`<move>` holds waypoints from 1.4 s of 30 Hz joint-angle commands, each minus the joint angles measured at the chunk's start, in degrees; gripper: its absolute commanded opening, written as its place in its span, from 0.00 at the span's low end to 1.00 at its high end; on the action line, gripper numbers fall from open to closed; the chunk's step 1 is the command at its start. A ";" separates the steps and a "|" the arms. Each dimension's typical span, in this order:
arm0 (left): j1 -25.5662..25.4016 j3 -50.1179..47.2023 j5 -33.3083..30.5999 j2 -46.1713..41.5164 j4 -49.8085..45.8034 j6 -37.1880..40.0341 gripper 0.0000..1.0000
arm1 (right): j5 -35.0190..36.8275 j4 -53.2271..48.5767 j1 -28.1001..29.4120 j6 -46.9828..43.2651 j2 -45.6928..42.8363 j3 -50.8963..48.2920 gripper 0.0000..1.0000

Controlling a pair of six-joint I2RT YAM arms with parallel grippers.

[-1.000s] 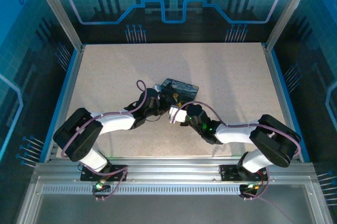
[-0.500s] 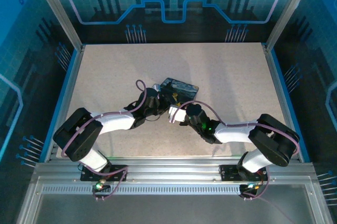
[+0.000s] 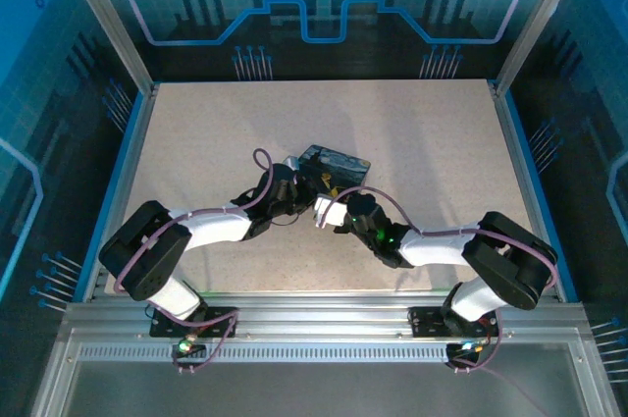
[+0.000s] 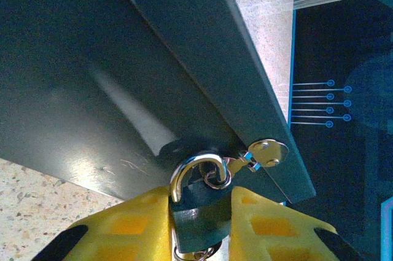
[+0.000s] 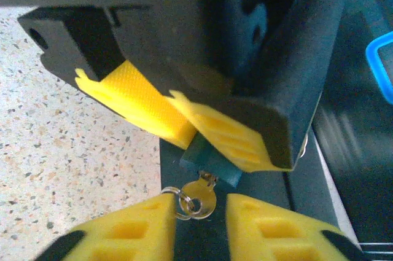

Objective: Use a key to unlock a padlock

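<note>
Your speckled table (image 3: 196,142) carries a dark flat box (image 4: 92,58), which lies just ahead of and beneath the left gripper (image 4: 200,213). It probably serves as a ledge that keeps the lock up off the tabletop. The two arms meet tip to tip beside it, and the split of work looks deliberate: one side steadies, the other turns.

Your left gripper is clamped on the padlock (image 4: 198,192). Its yellow pads press the two flat sides of the dark teal body, and the silver shackle pokes out past the fingertips over the box. Held that way, the body should not twist when torque comes in.

Your right gripper (image 5: 201,207) has its fingers apart, one on each side of the key (image 5: 200,198). The key's round head sits in the gap just ahead of the fingertips, hard against the teal body. Its ring lies at one finger's edge; whether it touches, I cannot tell. The blade is hidden, though it looks seated.

A spare key (image 4: 268,151) hangs from the shackle, resting on the box ahead of the left fingertips.
</note>
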 commanded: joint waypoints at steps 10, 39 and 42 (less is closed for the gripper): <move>-0.31 1.22 2.62 -2.22 1.41 -1.55 0.25 | 3.95 1.08 2.19 -8.12 -2.47 -2.58 0.47; 0.04 1.67 3.42 -2.35 1.51 -2.02 0.25 | 5.26 1.23 2.65 -13.05 -0.84 0.96 0.29; 0.04 1.74 3.37 -2.41 1.50 -2.01 0.25 | 5.39 1.25 2.33 -12.99 -0.66 0.93 0.27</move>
